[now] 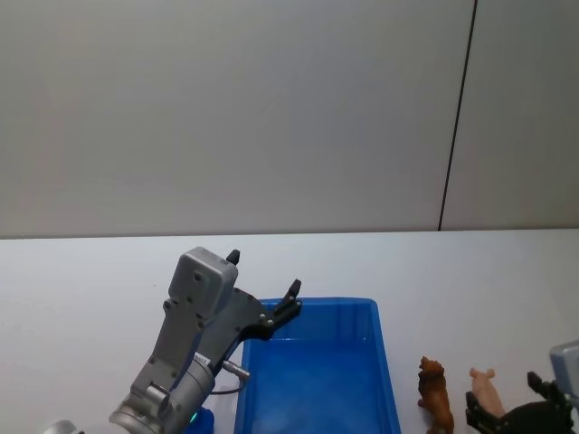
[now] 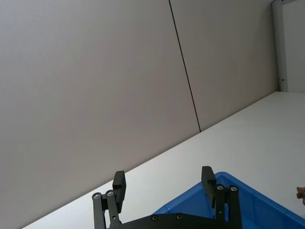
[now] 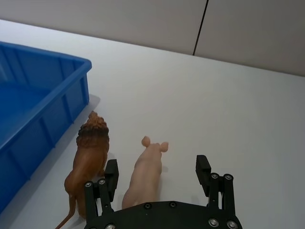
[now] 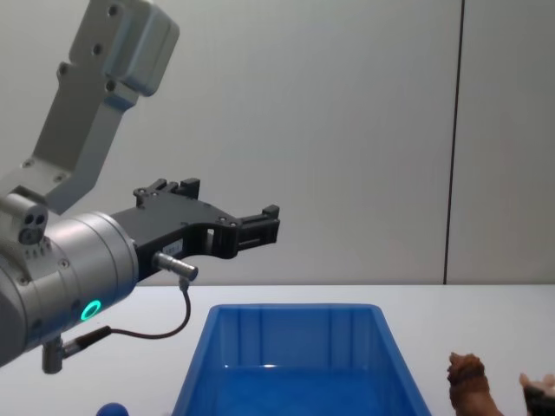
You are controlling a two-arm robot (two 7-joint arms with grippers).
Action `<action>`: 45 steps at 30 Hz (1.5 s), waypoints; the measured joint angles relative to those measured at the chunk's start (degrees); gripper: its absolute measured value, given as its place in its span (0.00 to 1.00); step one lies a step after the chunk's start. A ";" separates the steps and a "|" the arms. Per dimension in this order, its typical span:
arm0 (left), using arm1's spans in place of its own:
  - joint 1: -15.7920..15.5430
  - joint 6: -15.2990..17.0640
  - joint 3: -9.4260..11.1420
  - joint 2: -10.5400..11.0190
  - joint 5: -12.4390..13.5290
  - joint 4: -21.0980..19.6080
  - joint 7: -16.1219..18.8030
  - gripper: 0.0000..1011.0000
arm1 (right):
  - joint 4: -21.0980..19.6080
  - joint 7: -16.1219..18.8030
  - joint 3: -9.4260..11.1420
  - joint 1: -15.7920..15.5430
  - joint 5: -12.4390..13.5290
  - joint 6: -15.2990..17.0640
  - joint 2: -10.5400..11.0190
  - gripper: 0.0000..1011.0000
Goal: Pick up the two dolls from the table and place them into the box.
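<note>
The blue box (image 1: 312, 380) sits on the white table (image 1: 90, 289) in front of me and holds nothing I can see. To its right stand the two dolls, a reddish-brown lion-like one (image 1: 434, 395) (image 3: 89, 155) and a pale pink pig (image 1: 486, 383) (image 3: 145, 174). My right gripper (image 3: 157, 169) (image 1: 507, 400) is open low over the pig, with one finger between the two dolls and the other on the pig's far side. My left gripper (image 1: 264, 273) (image 2: 163, 180) (image 4: 260, 224) hangs open in the air above the box's far left corner.
A small blue ball (image 4: 111, 409) lies on the table to the left of the box. A grey wall with a dark vertical seam (image 1: 457, 117) closes off the far side. Bare tabletop stretches beyond and to both sides of the box.
</note>
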 joint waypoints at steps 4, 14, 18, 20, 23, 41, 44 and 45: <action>0.00 0.00 0.00 0.00 0.00 0.00 0.00 0.99 | 1.31 0.63 -0.23 0.22 -0.30 -0.01 -0.40 0.99; 0.00 0.00 0.00 0.00 0.00 0.00 0.00 0.99 | 3.55 1.09 -0.55 0.36 -0.73 0.44 -1.18 0.78; 0.00 0.00 0.00 0.00 0.00 0.00 0.00 0.99 | 3.97 1.05 -0.58 0.29 -0.94 0.47 -1.34 0.65; 0.00 0.00 0.00 0.00 0.00 0.00 0.00 0.99 | 4.07 0.98 -0.59 0.22 -1.06 0.47 -1.39 0.59; 0.00 0.00 0.00 0.00 0.00 0.00 0.00 0.99 | 4.09 0.78 -0.60 0.08 -1.37 0.38 -1.43 0.50; 0.00 0.00 0.00 0.00 0.00 0.00 0.00 0.99 | -1.46 -0.91 -0.18 -1.12 -4.28 -1.99 -1.01 0.38; 0.00 0.00 0.00 0.00 0.00 0.00 0.00 0.99 | -2.61 -0.88 -0.11 -1.01 -4.64 -2.26 -1.01 0.38; 0.00 0.00 0.00 0.00 0.00 0.00 0.00 0.99 | -3.25 -0.68 -0.08 -0.79 -4.83 -2.40 -1.09 0.38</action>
